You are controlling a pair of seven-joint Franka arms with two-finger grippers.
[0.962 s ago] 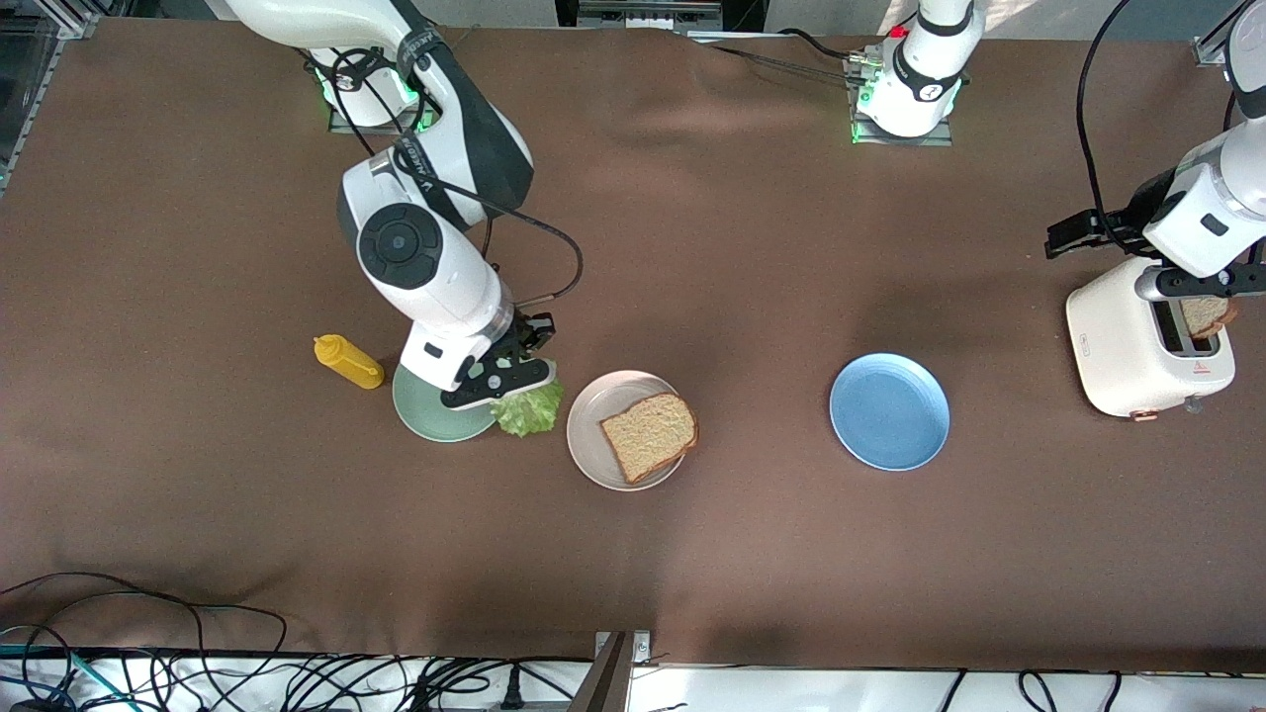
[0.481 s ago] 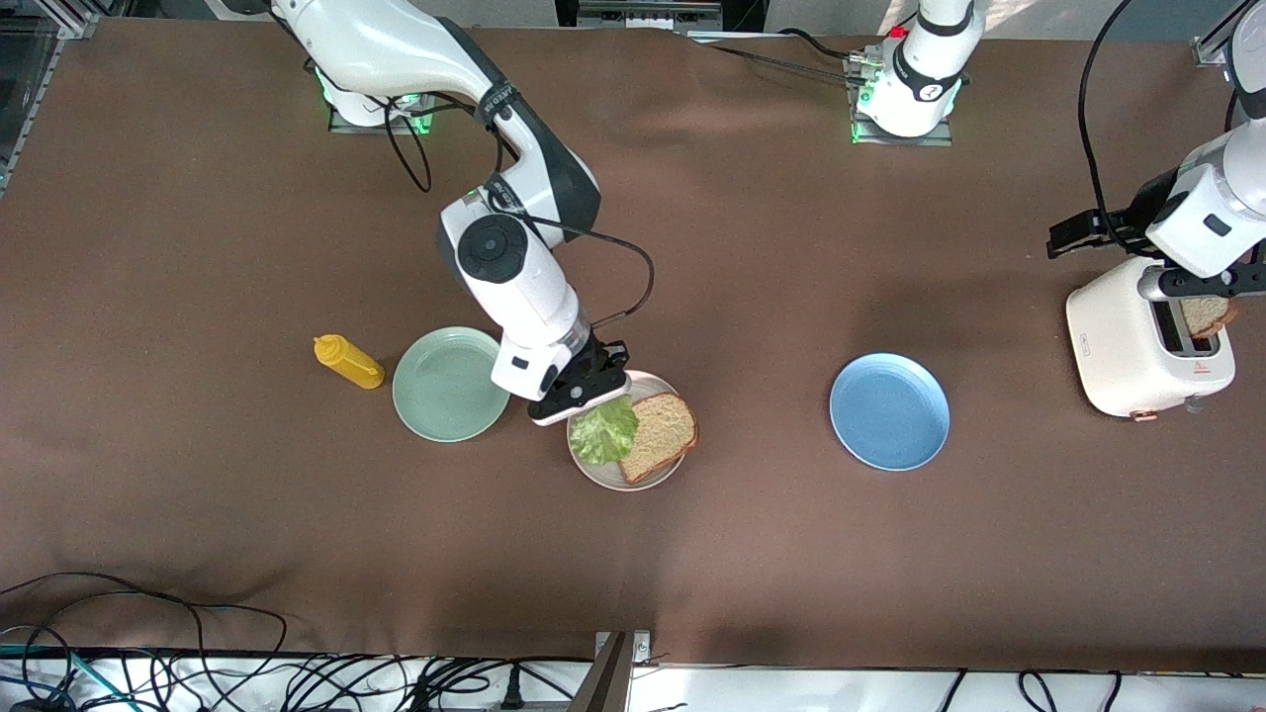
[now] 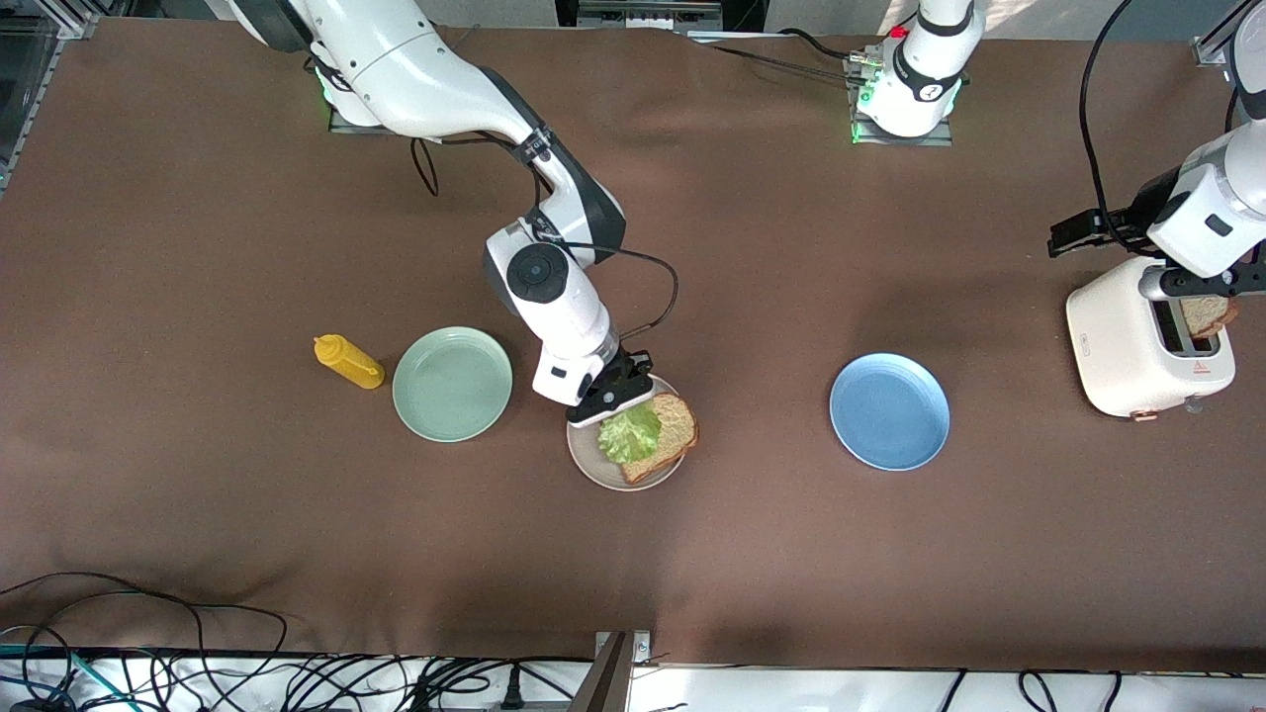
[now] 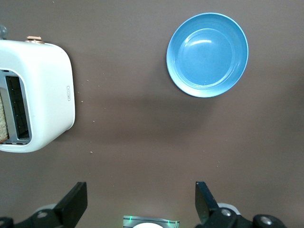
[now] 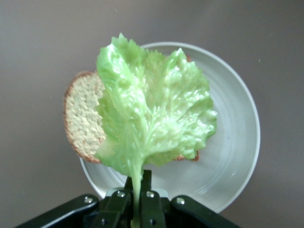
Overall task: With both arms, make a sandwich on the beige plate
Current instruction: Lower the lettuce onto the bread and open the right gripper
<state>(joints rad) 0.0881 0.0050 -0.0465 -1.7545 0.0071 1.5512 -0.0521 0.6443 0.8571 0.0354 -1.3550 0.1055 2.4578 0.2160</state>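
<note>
With its jaws clamped on the stem of a lettuce leaf (image 5: 154,114), the right gripper (image 3: 615,398) hung over the beige plate (image 3: 593,457), the leaf spread above a bread slice (image 3: 674,427) lying on that plate. The left gripper (image 4: 142,206) hovered with jaws wide apart and empty, above the table near the toaster (image 3: 1137,346), which held another slice (image 3: 1205,314). A blue plate (image 3: 889,411), a green plate (image 3: 452,384) and a mustard bottle (image 3: 347,362) stood on the table.
</note>
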